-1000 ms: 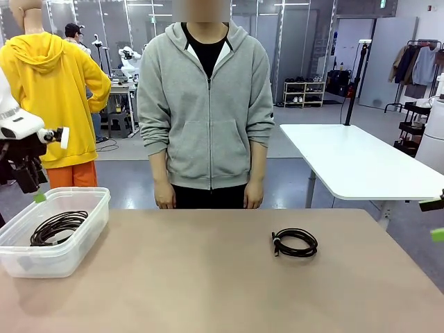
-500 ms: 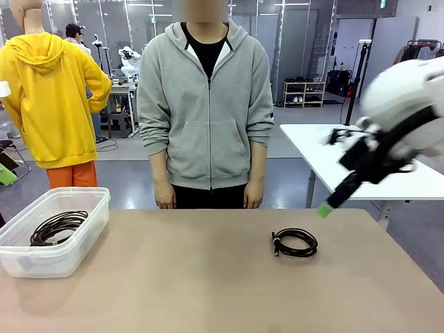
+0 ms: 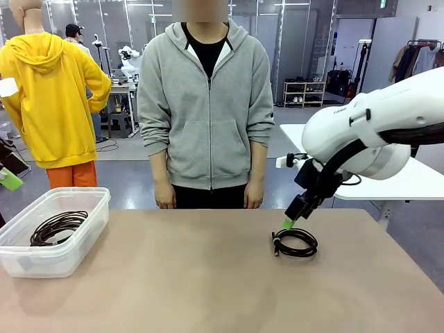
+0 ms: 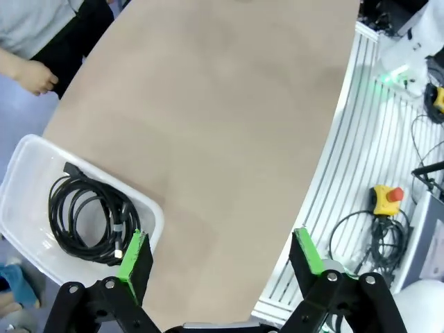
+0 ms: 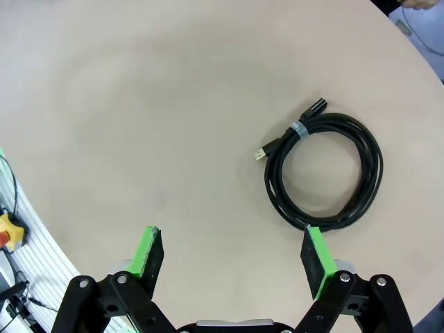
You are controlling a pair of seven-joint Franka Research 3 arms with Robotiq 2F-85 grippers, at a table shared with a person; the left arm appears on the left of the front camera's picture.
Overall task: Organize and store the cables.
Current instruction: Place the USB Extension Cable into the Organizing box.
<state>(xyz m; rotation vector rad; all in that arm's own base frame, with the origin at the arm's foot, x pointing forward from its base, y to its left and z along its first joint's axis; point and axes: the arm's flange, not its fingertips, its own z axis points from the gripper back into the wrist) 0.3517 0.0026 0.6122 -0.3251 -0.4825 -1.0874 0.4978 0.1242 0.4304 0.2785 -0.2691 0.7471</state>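
One of the cables (image 3: 310, 249), a black coil bound by a small tie, lies on the table right of centre. My right gripper (image 3: 289, 221) hangs open well above the table, short of the coil on its near side, fingers pointing down. From the right wrist view the same coil (image 5: 271, 182) lies ahead and to the right of the open gripper (image 5: 232, 255), with its tie (image 5: 298, 130) and plug on the far side. Another coiled cable (image 3: 69, 220) rests in the clear plastic bin (image 3: 41, 262). My left gripper (image 4: 220, 253) stands open high above the table, with the bin (image 4: 21, 166) and its coil (image 4: 61, 211) below.
A person in a grey hoodie (image 3: 208, 104) stands at the far edge of the table, hands (image 3: 165, 201) down at their sides. A white table (image 3: 361, 163) stands behind on the right. At the table's near side runs a metal frame with a yellow stop button (image 4: 386, 199).
My right arm has swung in from the right and come down toward the loose coil. My left arm has risen higher at the picture's left edge.
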